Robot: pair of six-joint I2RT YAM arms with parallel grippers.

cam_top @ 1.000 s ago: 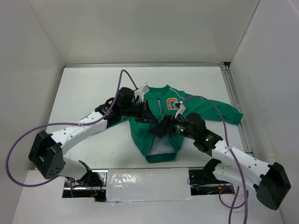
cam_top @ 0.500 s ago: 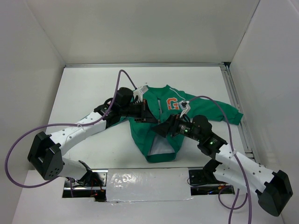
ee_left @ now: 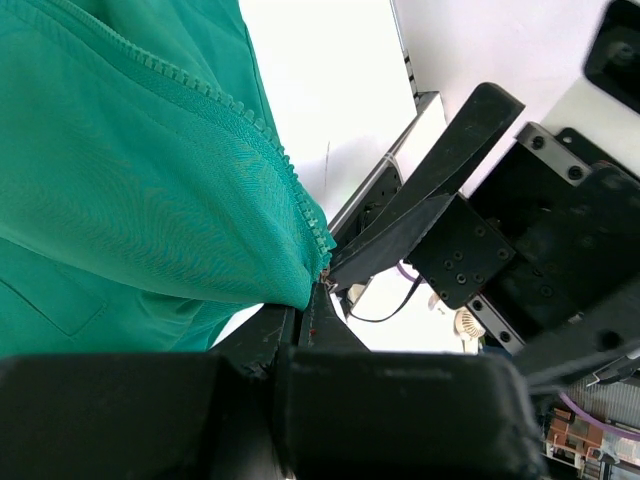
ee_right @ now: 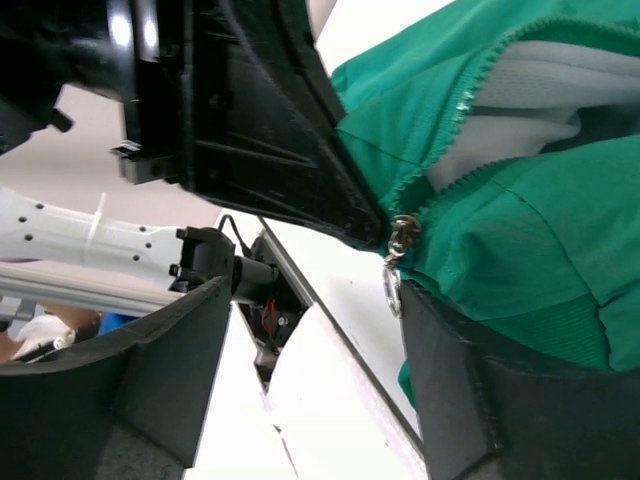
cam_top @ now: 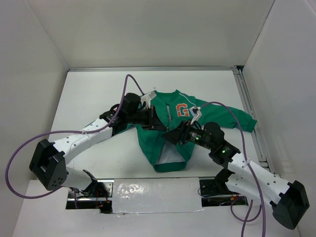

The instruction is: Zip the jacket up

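Finds the jacket (cam_top: pixel 150 143) mid-worktop, toward the right edge, mostly unzipped with white lining (cam_top: pixel 170 157) showing, left gripper (ee_left: pixel 312 300) clamped on its front edge and right gripper (ee_right: pixel 310 310) spread around the ungrasped zipper pull (ee_right: pixel 395 262); judges nearly the whole run left.

Bright, even, diffuse light from above; shadows faint and soft. White walls (cam_top: pixel 148 34) slightly washed. Left wrist view: own fingers (ee_left: pixel 380 410) dark, blurred; jacket (ee_left: pixel 120 150) weave sharp.
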